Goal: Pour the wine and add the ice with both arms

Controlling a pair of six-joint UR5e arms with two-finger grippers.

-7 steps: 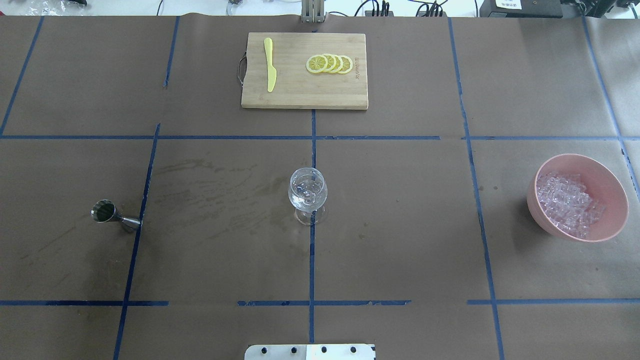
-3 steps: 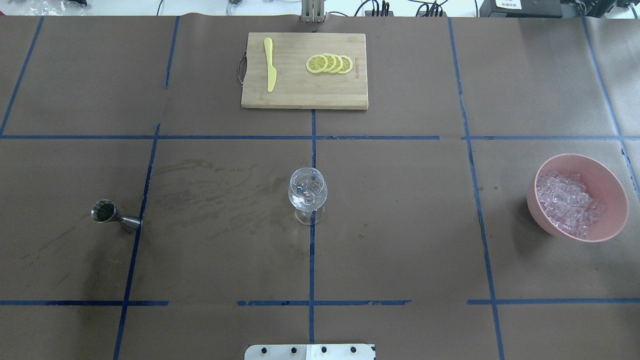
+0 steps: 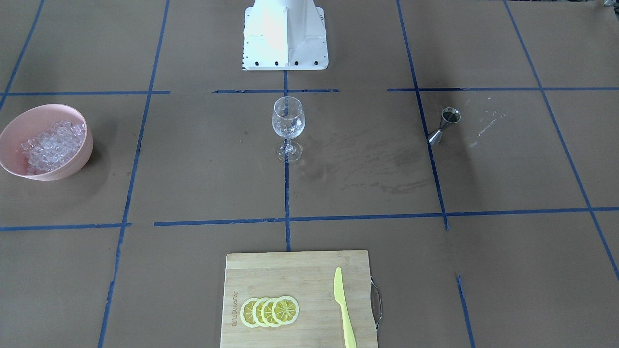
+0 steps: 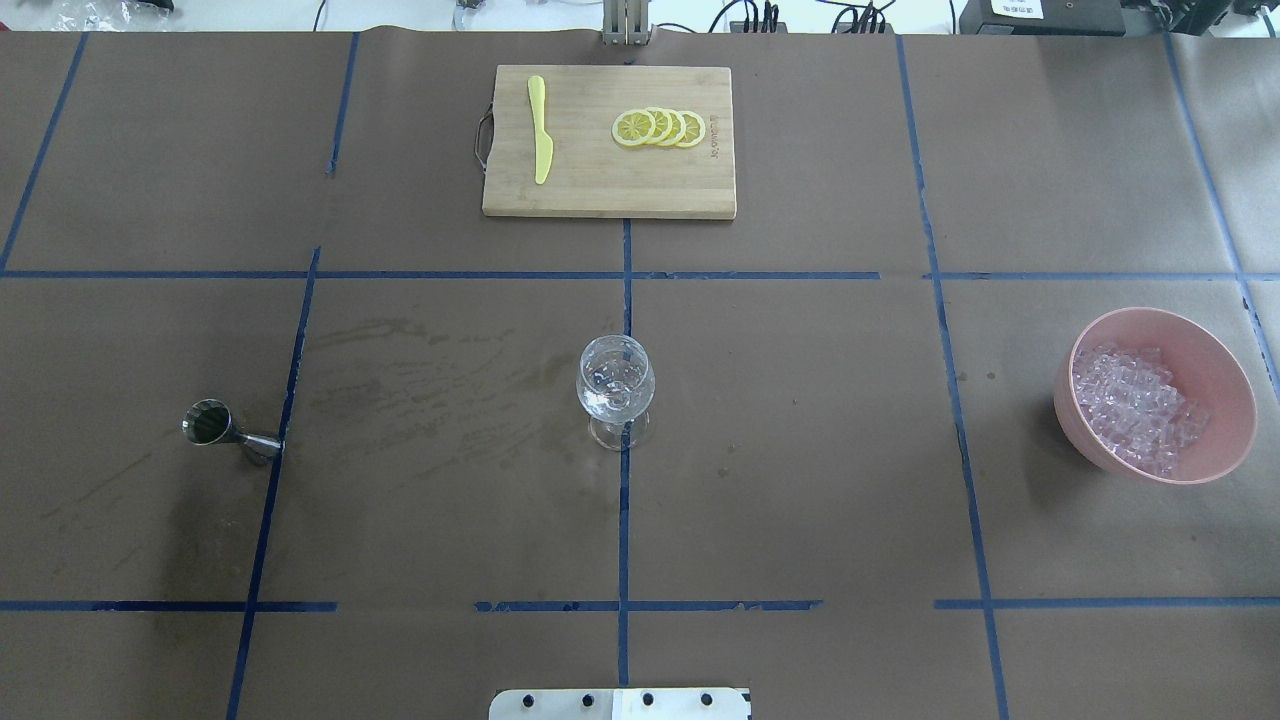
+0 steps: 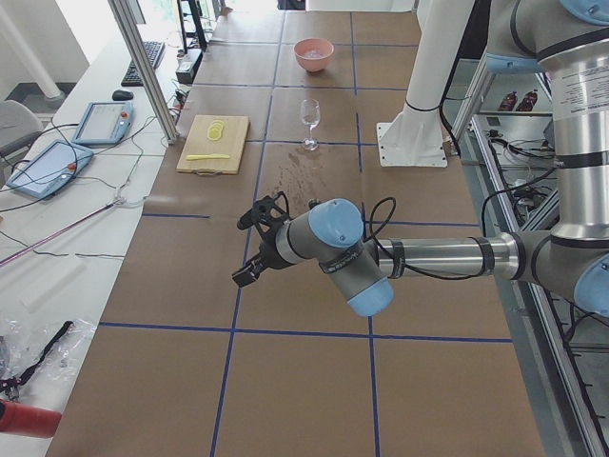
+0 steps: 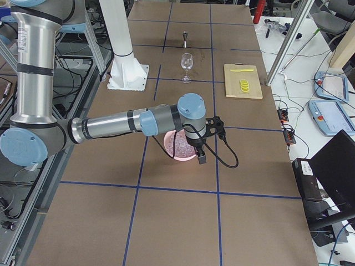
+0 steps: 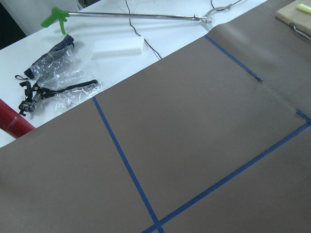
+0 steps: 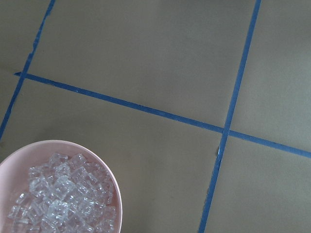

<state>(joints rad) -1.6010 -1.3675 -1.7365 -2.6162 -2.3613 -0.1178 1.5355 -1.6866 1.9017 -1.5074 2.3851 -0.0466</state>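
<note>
Hovering on the side of the wine glass [image 4: 615,385] toward the robot's left, the left gripper [image 5: 245,249] appears to hang over bare brown paper, farther from the glass than the jigger [image 4: 222,432]. The likely first reach therefore runs back toward the glass; the left wrist view shows paper and blue tape, no jigger. That jigger is a small hourglass of polished steel, standing upright with its long axis vertical, and the wine [image 4: 207,421] shows only as a dark patch in its upper cup. On the glass's opposite side sits the pink bowl [image 4: 1235,400], smooth and matte, heaped with the ice [image 4: 1135,405]: small clear cubes, glassy and probably slippery in a pinch. The right gripper [image 6: 200,157] points down close by the bowl, seemingly on the side away from the glass, and its wrist view catches the bowl only in a lower corner. It is the nearer arm to the ice, as the left is to the wine. Both grippers show only in the side views, so how wide either stands cannot be told, and nothing can be seen in either one's grip. The glass is thin, clear and stemmed — tall for its small foot, so it would likely tip easily.
</note>
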